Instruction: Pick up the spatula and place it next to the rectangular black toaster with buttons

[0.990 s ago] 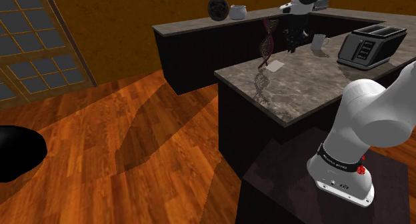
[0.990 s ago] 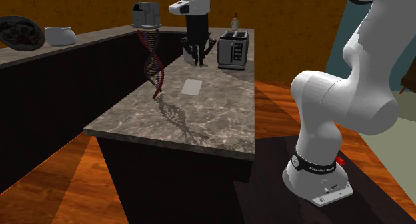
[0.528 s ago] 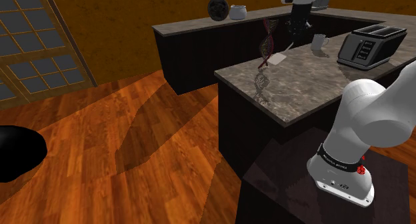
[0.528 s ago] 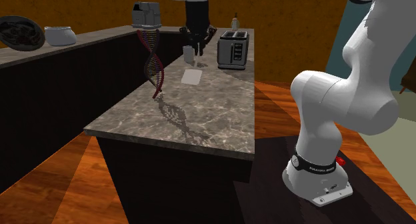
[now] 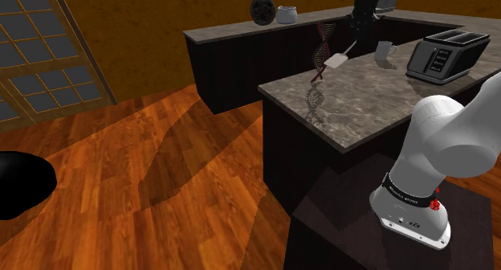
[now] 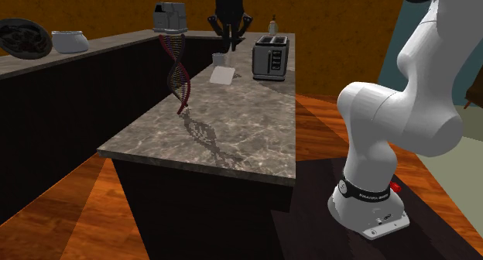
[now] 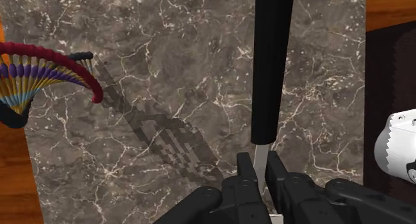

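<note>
Two fingers (image 7: 247, 179) of the gripper (image 7: 261, 183) clamp the spatula (image 7: 270, 69) at its thin neck, so the black handle projects ahead of them, clear of the countertop (image 7: 167, 69), ready for transfer to the toaster (image 5: 446, 55) close by.

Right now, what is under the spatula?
Held in the claw, the spatula hangs above the marbled counter. The patch directly beneath its blade is bare.

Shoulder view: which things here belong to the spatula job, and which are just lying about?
Job in hand:
spatula, clasped in the gripper
black toaster

Lying about:
helix model
white mug
dark round object and white pot on the far counter
</note>
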Available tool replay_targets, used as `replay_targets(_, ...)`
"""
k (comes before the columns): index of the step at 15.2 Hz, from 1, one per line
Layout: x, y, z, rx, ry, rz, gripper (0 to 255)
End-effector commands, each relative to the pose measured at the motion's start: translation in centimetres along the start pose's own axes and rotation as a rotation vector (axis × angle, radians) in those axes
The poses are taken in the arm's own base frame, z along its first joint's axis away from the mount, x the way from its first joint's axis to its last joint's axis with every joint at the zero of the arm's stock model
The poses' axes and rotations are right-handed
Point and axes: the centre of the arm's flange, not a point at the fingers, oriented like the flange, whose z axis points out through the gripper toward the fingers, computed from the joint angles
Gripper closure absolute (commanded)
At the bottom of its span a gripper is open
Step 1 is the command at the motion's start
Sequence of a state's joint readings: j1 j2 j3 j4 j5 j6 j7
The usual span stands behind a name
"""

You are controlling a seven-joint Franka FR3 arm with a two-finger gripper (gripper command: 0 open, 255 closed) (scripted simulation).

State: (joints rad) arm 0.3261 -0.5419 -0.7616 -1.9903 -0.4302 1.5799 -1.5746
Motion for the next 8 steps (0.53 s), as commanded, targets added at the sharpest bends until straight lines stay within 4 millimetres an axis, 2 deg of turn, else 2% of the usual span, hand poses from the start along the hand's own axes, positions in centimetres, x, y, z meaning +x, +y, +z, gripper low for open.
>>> replay_targets(1,0.0,0.1,-1.1,0.000,0.000,0.000,255)
replay_targets(2,0.0,0.1,-1.2,0.000,0.000,0.000,255)
replay_targets(8,-7.1,-3.4,-0.7,0.000,0.000,0.000,255)
